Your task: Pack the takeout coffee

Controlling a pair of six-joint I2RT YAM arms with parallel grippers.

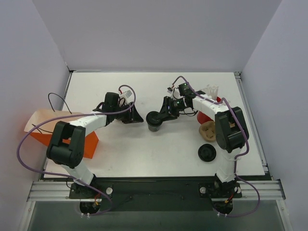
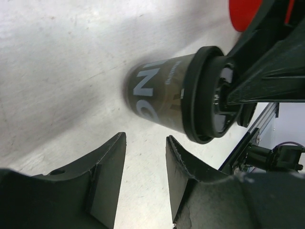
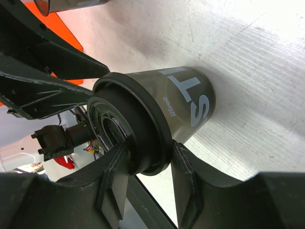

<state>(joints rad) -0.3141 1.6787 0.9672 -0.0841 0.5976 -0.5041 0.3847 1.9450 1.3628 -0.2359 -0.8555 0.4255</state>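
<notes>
Coffee (image 1: 152, 122) stands at frame centre, its lid pinched between the right gripper (image 3: 147, 160) fingers. Left gripper (image 2: 145, 138), spread, sits just left of it, apart. Orange bag (image 1: 38, 135) at left edge; contents hidden.

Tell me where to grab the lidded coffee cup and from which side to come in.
Take the takeout coffee at its black lid, fingers across the rim, coming from above. It stands upright, and the round lid is its widest part, a lip above the tapering wall. The right gripper straddles that rim.
</notes>
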